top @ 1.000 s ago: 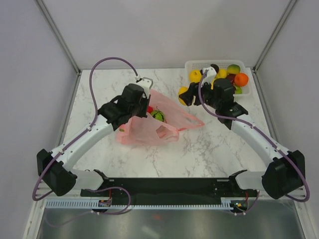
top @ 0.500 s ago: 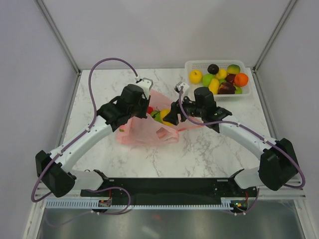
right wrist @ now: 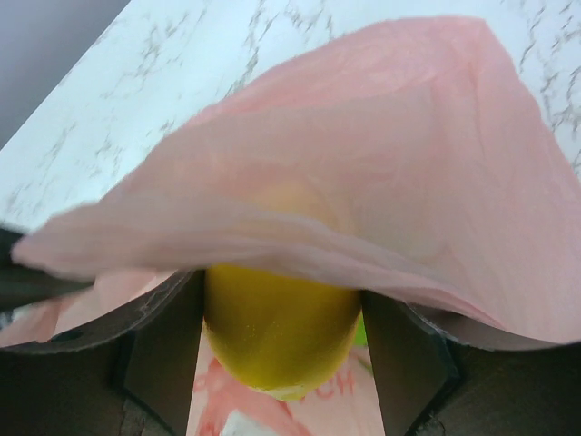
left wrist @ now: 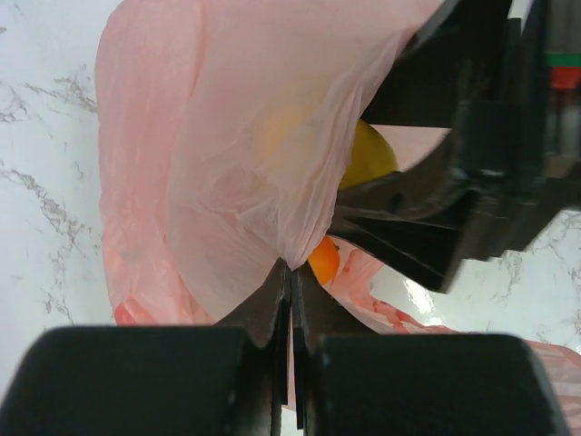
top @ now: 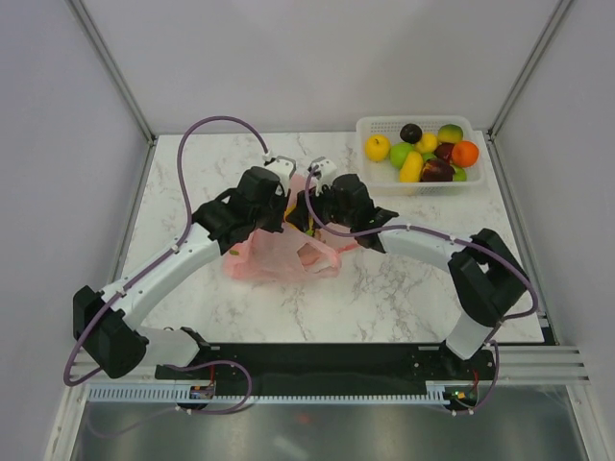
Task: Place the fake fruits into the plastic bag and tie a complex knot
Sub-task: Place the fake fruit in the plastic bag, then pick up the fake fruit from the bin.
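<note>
The pink plastic bag (top: 274,257) lies on the marble table (top: 192,173), just left of centre in the overhead view. The left gripper (left wrist: 290,270) has its fingers pinched together on the bag's rim, holding it up. The right gripper (right wrist: 281,350) is clamped on 1 yellow fruit (right wrist: 272,318) under that raised lip, at the bag's mouth. 1 orange fruit (left wrist: 323,260) sits inside. At the upper right, the white basket (top: 423,120) holds a heap of fruits (top: 377,147): yellow, green, orange, dark purple.

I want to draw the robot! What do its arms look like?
Both the left arm and right arm are white tubes with chunky black joints. A thin purple cable loops along each. The left gripper and right gripper have flat black fingers.
</note>
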You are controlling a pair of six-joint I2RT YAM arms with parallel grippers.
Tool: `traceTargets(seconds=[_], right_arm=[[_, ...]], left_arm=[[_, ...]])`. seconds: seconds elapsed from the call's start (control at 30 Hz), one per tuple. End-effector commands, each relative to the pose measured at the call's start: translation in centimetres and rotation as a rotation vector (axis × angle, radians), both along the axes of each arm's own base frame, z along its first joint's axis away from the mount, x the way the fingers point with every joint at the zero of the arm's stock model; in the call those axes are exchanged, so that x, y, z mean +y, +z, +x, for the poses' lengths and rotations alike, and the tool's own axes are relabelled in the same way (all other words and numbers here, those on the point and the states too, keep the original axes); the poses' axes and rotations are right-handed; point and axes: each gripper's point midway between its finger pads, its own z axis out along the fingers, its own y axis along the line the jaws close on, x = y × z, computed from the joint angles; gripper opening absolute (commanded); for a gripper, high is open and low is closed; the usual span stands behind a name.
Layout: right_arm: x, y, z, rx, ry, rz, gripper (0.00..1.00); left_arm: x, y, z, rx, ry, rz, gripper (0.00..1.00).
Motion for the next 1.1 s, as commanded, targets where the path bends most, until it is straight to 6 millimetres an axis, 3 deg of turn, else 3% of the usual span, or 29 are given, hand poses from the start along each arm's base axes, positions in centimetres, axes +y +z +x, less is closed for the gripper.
traceTargets(seconds=[0.0,0.1,0.13,0.23,0.27,0.3,0.37,0.43,0.57,0.6,0.7,0.87,1.0,1.03,1.07], right_arm=[[2.4,3.7,4.2,-0.143,-0.183,0.087,0.43],[2.4,3.6,5.8,-0.199,-0.314,0.101,0.55],[2.3,3.6,6.0,-0.205,-0.336,0.108,0.69],[2.0,3.9,6.0,-0.219,-0.361,0.143,0.94],[1.6,3.6,5.8,-0.217,-0.365,0.146,0.96],[1.2,4.6,5.5,-0.230,-0.373,0.162,0.98],[0.2,4.6,4.7,-0.239,-0.382,0.177,0.98],[-0.8,6.2,4.0,-0.265,-0.394,0.206,0.97],[-3.1,6.9,2.9,-0.277,-0.434,0.179,0.85],[-3.9,8.2,2.7,-0.294,-0.455,0.187,0.82],[-7.0,9.0,3.0,-0.294,-0.577,0.124,0.72],[-13.6,9.8,5.2,-0.242,-0.793,0.037,0.61],[-20.2,9.0,8.2,-0.186,-0.980,-0.039,0.64],[-21.2,9.2,8.7,-0.178,-1.008,-0.063,0.64],[-21.9,8.1,9.4,-0.162,-1.033,-0.109,0.65]], left_arm=[[0.7,0.3,0.8,-0.037,0.053,0.025,0.02],[1.9,0.5,1.2,-0.065,0.116,0.047,0.02],[2.2,0.6,1.4,-0.074,0.130,0.051,0.02],[2.6,0.5,1.4,-0.084,0.146,0.055,0.02],[2.5,0.3,1.3,-0.078,0.143,0.056,0.02],[2.5,0.3,1.3,-0.078,0.143,0.056,0.02],[2.3,0.1,1.3,-0.069,0.130,0.058,0.02],[2.1,0.2,1.3,-0.068,0.123,0.051,0.02],[2.0,0.3,1.0,-0.069,0.104,0.047,0.02],[2.1,0.3,0.9,-0.070,0.102,0.046,0.02],[2.1,0.3,0.8,-0.071,0.093,0.049,0.02],[2.7,0.1,0.8,-0.074,0.108,0.080,0.02],[2.4,0.1,0.6,-0.065,0.098,0.069,0.02],[2.3,0.1,0.6,-0.063,0.091,0.065,0.02],[2.3,-0.1,0.6,-0.058,0.090,0.068,0.02]])
